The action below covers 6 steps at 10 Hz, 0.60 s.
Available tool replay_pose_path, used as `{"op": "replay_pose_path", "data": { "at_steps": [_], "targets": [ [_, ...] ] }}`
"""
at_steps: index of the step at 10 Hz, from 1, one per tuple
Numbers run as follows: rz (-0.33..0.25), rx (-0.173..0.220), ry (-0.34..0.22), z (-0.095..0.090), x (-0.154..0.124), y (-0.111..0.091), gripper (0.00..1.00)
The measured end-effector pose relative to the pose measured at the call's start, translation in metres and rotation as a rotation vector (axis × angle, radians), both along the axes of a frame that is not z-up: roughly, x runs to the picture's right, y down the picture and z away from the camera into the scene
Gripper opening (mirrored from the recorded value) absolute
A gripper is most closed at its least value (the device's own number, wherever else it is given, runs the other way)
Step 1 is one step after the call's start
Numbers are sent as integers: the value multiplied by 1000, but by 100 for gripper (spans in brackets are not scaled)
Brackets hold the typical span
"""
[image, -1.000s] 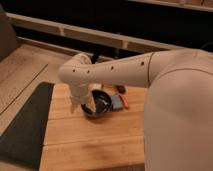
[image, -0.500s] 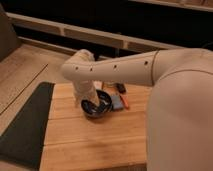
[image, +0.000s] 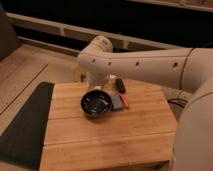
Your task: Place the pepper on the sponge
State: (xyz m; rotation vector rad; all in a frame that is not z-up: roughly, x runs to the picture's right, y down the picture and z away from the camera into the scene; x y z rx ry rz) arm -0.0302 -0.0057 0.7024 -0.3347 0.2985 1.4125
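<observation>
- My arm reaches in from the right of the view, bends at a rounded joint above the counter's far edge, and drops down toward the boards.
- My jaws are at the bottom of that downward link, just behind the far rim of the bowl. My own arm hides most of them, but they are partly open and hold nothing.
- The bowl is round and black and sits upright on the wooden counter, near its middle and toward the far side.
- The sponge lies flat on the boards, touching the bowl's right side as seen here.
- The pepper lies along the sponge's right edge, a thin orange-red streak. I cannot tell whether it rests on the pad or just beside it on the wood.
- A dark oblong thing lies behind the sponge, nearer the far edge, apart from the pepper.
- A dark mat covers the surface to the left of the counter.
</observation>
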Motion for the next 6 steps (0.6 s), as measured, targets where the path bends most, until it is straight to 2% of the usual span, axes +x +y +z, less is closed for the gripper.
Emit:
{"op": "replay_pose_path", "data": {
  "at_steps": [1,2,4,5,6],
  "targets": [
    [-4,-3,-1,0,-1,1,65],
    [-27,-25,-2,5,-3,11,65],
    [-91,-105,2,20,-13,44,65],
    [-112,-135,29,35,2,52,65],
    [-125,-142,48,49,18,53,65]
  ]
}}
